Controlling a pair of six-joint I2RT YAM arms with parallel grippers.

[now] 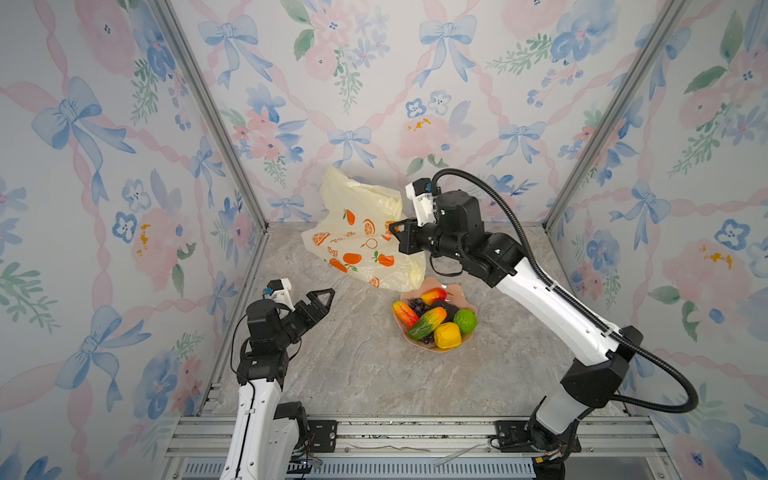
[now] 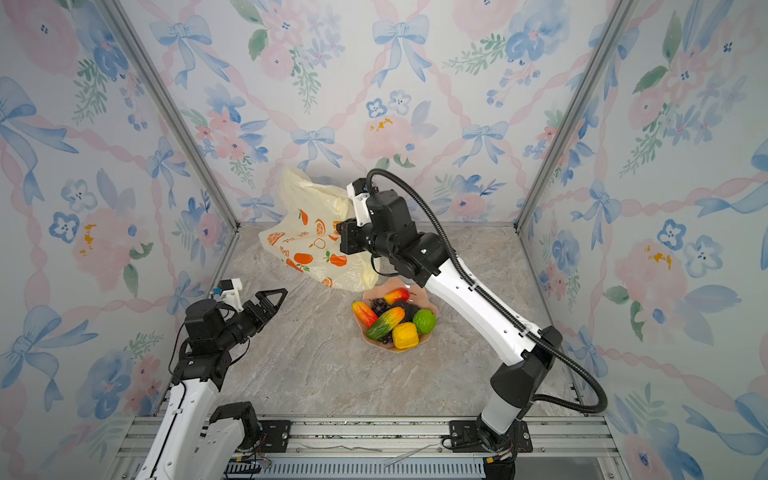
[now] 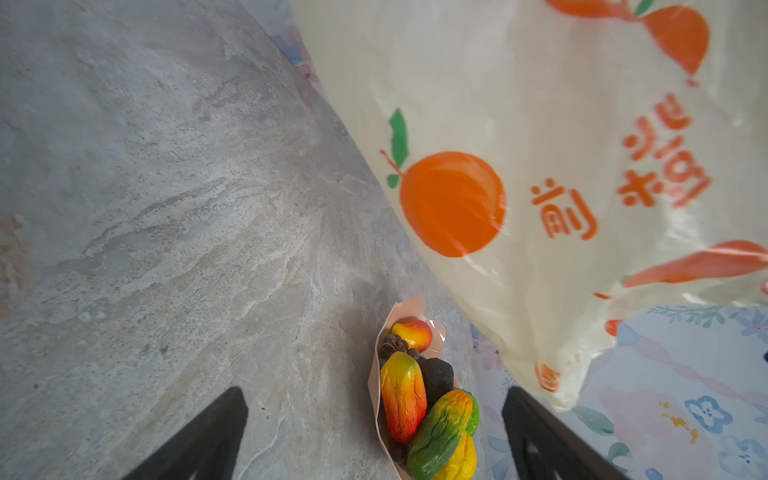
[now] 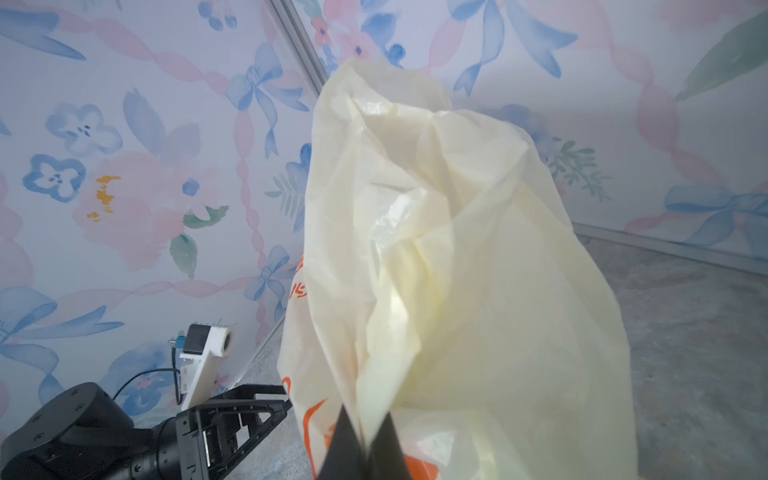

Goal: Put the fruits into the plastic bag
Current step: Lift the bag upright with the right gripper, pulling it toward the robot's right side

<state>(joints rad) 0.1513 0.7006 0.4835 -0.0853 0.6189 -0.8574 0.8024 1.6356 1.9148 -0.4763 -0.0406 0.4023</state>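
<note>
The thin, translucent pale-yellow plastic bag (image 1: 357, 232) hangs crumpled at the far middle of the table, its film creased and glossy. It is printed with flat orange fruits, slices and green leaves. In the left wrist view orange Chinese-style characters (image 3: 665, 166) run across it, too warped by folds to read surely. The right gripper (image 4: 365, 449) has its black fingers pressed together, pinching a gathered fold of the bag's upper edge. The bag's lower corner sags just beyond the far rim of the wavy-edged pink dish (image 1: 457, 291).

All the glossy toy fruits lie heaped in that dish, right of centre:
- a blocky yellow lemon (image 1: 447, 335) at the near edge
- a round, dimpled green lime (image 1: 465, 321) to the right
- a green-orange oblong piece (image 1: 427, 322) with a wrinkled skin
- two red-yellow mangoes (image 1: 433, 296) (image 1: 405, 313)
- a dark purple grape bunch (image 1: 417, 306)

The left gripper (image 1: 326, 305) hovers at the near left with its triangular black fingers spread wide, holding nothing. Bare grey marbled tabletop (image 1: 353, 365) lies open between it and the dish, out to the aluminium rail (image 1: 415, 432) at the near edge.
</note>
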